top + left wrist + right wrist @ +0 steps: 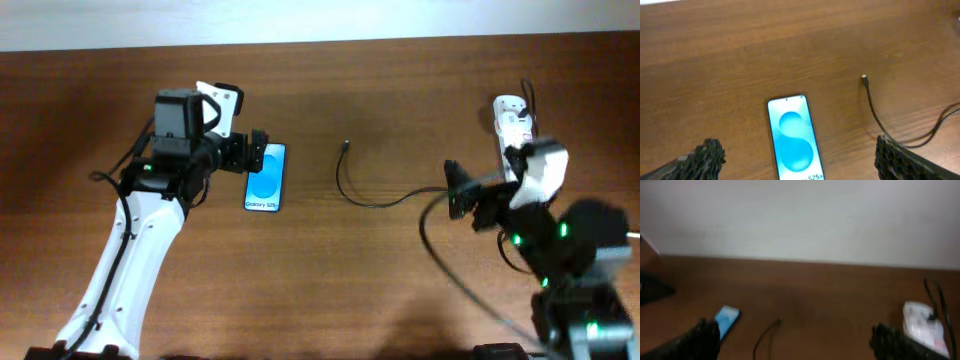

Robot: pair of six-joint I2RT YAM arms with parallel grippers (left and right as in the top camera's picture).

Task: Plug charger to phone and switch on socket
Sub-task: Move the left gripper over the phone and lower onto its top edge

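Note:
The phone lies flat on the wooden table, blue screen up; it also shows in the left wrist view and the right wrist view. My left gripper is open and hovers over the phone's far end, a finger on each side. The charger cable curves across the middle of the table, its free connector tip right of the phone and apart from it. The white socket lies at the far right. My right gripper is open and empty, raised above the cable.
The robots' thicker black cable loops over the table near the right arm's base. A pale wall rises behind the table's far edge.

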